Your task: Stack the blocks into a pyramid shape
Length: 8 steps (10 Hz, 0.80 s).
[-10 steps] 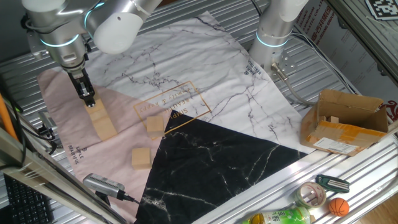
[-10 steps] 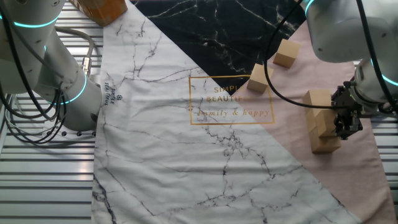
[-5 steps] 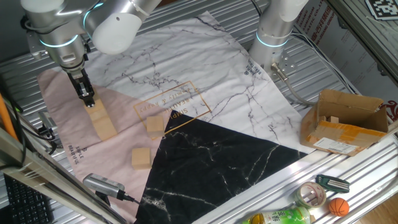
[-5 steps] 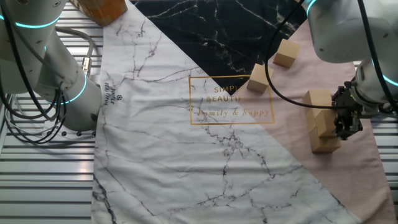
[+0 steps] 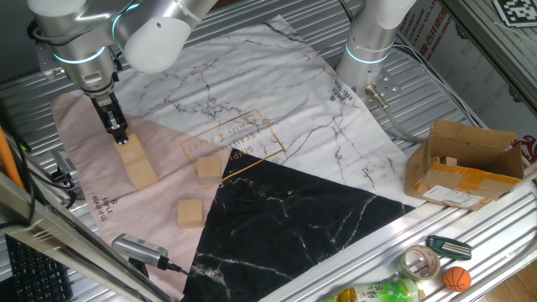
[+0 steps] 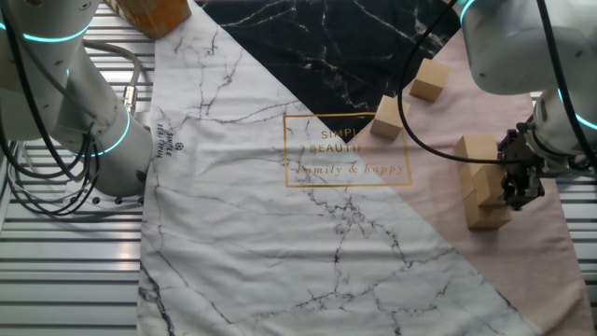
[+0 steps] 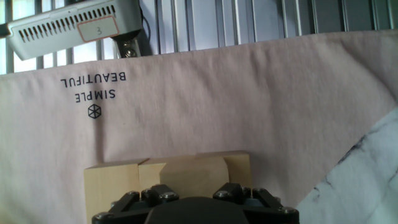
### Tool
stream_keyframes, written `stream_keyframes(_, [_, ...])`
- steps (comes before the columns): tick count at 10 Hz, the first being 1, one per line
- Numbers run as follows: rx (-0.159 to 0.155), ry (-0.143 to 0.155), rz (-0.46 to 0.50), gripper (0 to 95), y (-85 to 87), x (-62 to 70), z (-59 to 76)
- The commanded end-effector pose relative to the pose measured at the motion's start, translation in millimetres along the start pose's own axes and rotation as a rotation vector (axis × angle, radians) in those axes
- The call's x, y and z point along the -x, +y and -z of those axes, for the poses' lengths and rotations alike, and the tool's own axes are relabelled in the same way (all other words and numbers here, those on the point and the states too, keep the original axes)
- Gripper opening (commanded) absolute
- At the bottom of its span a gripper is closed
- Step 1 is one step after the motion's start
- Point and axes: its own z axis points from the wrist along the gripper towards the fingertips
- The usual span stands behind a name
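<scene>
A short row of light wooden blocks (image 5: 141, 170) lies on the pink part of the cloth; it also shows in the other fixed view (image 6: 478, 149) and the hand view (image 7: 112, 180). My gripper (image 5: 121, 136) stands straight down over the row's far end and is about half open around a block (image 5: 128, 151), which rests against the row. In the hand view that block (image 7: 183, 174) sits nearest the camera, between the finger bases, and the fingertips are hidden. Two loose blocks lie apart nearby (image 5: 208, 170) (image 5: 190, 212), also seen in the other fixed view (image 6: 389, 117) (image 6: 429, 79).
A brown cardboard box (image 5: 466, 164) stands at the right with a small block (image 5: 450, 161) inside. A second arm's base (image 5: 369, 50) stands at the back. A grey device (image 5: 138, 248) lies by the cloth's front edge. A bottle, tape and a small ball (image 5: 456, 278) lie at the front right.
</scene>
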Motion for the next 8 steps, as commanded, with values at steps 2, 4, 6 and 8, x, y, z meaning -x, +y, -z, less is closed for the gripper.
stream_keyframes(2, [0.001,-0.002,0.003,57.0,0.0,-0.1,0.0])
stream_keyframes(4, [0.000,0.000,0.014,57.0,0.0,-0.1,0.0])
stream_keyframes(6, [-0.001,0.000,0.025,76.0,0.0,-0.1,0.1])
stream_keyframes(8, [-0.002,0.000,0.032,76.0,0.0,-0.1,0.1])
